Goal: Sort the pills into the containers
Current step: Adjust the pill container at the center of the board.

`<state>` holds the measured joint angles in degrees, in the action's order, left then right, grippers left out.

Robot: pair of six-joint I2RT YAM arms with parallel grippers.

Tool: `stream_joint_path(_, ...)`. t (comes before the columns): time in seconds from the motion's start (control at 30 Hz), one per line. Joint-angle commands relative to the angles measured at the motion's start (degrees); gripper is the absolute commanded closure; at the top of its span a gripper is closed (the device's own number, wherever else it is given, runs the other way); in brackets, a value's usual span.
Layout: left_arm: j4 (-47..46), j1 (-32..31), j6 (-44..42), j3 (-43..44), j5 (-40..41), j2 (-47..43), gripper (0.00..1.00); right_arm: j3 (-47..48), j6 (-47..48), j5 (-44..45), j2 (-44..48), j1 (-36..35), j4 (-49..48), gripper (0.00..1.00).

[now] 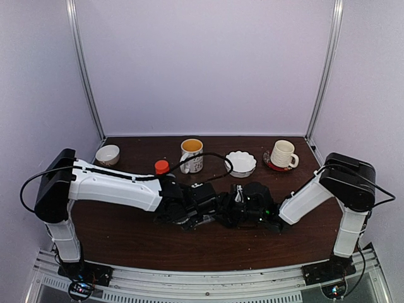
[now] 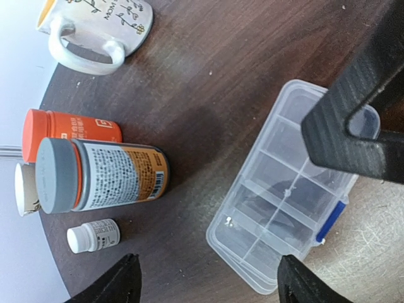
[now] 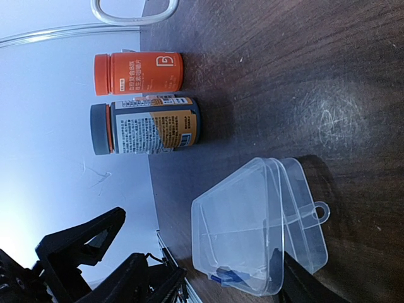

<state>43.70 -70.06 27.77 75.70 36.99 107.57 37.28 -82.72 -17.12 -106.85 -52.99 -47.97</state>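
– Checking overhead first: left arm and right arm both reach in over the brown table, wrists almost meeting mid-table. Box?

– Mostly hidden under them there. The left wrist view shows it plainly: clear box flat on the wood, well apart from the bottles, a grid of small compartments, blue latch on one long side.

– Lid?

– The right wrist view shows it shut, lying flat on the box.

– Left gripper?

– Fingers spread wide, gripping nothing. A near corner of the box lies between them in view; whether they touch it, cannot tell.

– Right gripper?

– Jaws well apart too, not clamped on anything. One finger overlaps the box's near edge and the other stands clear of it. Contact unclear.

– Pills?

– Cannot make any out. Two pale specks sit at the box's rim, too small to name.

– Surroundings?

– Orange bottle and grey-capped bottle just beside each other, a small white bottle near them, and a printed mug further off. Along the back edge: small bowl, white fluted dish, and a cup on a saucer.
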Motion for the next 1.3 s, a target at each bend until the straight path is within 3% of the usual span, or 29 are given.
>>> stream_joint_path(0.0,1.51,0.48,0.85,1.59,3.46,-1.82,0.22,1.02,0.54,-0.19,-0.54,0.16,1.19,0.32)
stream_joint_path(0.27,-6.77,0.94,-3.76,-2.83,-10.34,-2.74,0.17,1.88,0.70,-0.45,-0.70,0.17,1.68,0.31)
stream_joint_path(0.43,-7.04,1.83,-4.10,-3.15,-12.04,-1.42,0.15,1.83,0.74,-0.44,-0.80,0.14,1.82,0.31)
stream_joint_path(0.7,-6.07,3.02,-3.89,-2.77,-8.63,0.63,0.15,2.33,1.02,-0.47,-0.40,0.17,2.68,0.32)
stream_joint_path(0.93,-7.40,3.38,-4.94,-3.04,-11.25,1.58,0.15,2.80,1.08,-0.61,-0.53,0.17,3.21,0.32)
stream_joint_path(1.27,-3.27,3.54,-4.21,-0.52,-2.33,1.56,0.18,2.89,1.42,-0.69,-0.76,0.16,3.62,0.32)
